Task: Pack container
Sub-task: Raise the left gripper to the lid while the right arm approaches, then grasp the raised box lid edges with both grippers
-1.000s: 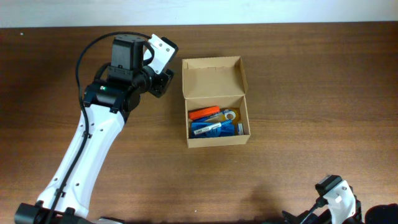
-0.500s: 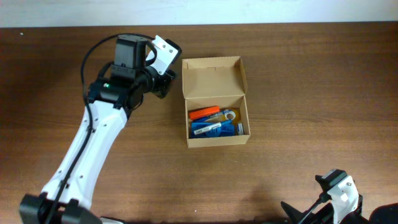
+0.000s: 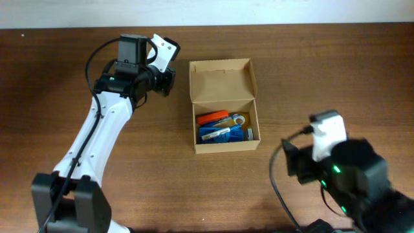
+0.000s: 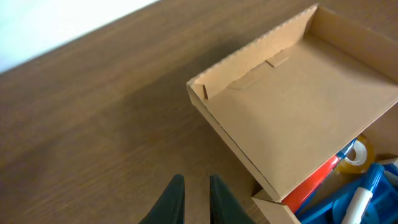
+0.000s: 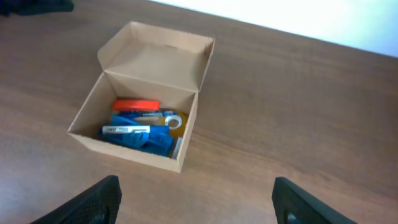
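The container (image 3: 225, 145) is a tan cardboard box at the table's middle, with its flap lid (image 3: 220, 81) standing open at the back. Inside lie an orange-red pen (image 3: 213, 118), blue pens (image 3: 220, 133) and a tape roll (image 3: 240, 120). My left gripper (image 3: 169, 81) is shut and empty, just left of the lid; in the left wrist view its fingers (image 4: 196, 199) hover over bare wood beside the container (image 4: 298, 106). My right gripper (image 3: 291, 162) is wide open and empty, to the lower right of the container. The right wrist view shows its fingers (image 5: 199, 205) apart from the container (image 5: 134, 152).
Brown wooden table (image 3: 323, 71) all round the box. A white wall strip (image 3: 207, 13) runs along the far edge. The left arm (image 3: 97, 142) stretches from the lower left up to the box's left side.
My right arm has risen from the bottom edge into view, toward the box's lower right. My left gripper has come down slightly, staying beside the lid.
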Robot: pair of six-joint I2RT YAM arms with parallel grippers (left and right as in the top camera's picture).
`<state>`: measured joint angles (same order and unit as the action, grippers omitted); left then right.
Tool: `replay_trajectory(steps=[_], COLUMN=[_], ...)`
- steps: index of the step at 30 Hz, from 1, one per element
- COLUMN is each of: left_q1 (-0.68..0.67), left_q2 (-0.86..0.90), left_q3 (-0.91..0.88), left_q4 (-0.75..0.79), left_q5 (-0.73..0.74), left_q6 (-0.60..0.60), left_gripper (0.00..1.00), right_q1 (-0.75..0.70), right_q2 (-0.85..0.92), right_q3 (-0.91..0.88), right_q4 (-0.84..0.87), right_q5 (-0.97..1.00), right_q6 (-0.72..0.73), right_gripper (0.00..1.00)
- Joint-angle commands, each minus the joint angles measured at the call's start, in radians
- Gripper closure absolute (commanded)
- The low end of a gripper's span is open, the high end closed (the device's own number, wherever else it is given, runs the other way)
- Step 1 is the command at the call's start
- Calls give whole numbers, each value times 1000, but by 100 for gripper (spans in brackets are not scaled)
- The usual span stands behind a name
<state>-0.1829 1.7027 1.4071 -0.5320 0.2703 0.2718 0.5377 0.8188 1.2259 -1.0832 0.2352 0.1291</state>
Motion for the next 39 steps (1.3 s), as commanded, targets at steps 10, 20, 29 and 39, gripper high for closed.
replay_trajectory(steps=[10, 20, 29, 39], left_q1=[3, 42, 42, 42], left_q2=[127, 224, 446, 525], left_q3=[49, 49, 199, 267], left_q4=[6, 150, 159, 84], left_q5=[23, 83, 199, 291], left_q6=[-77, -244, -384, -489], left_gripper=[96, 98, 98, 98], right_q1=[-384, -586, -623, -629], right_q2=[341, 806, 1013, 1181], right_q3=[-5, -5, -5, -3], right_q4=[209, 555, 813, 906], right_q5=[-378, -720, -761, -905], right_q6=[-70, -16, 190, 281], right_gripper=[23, 33, 45, 96])
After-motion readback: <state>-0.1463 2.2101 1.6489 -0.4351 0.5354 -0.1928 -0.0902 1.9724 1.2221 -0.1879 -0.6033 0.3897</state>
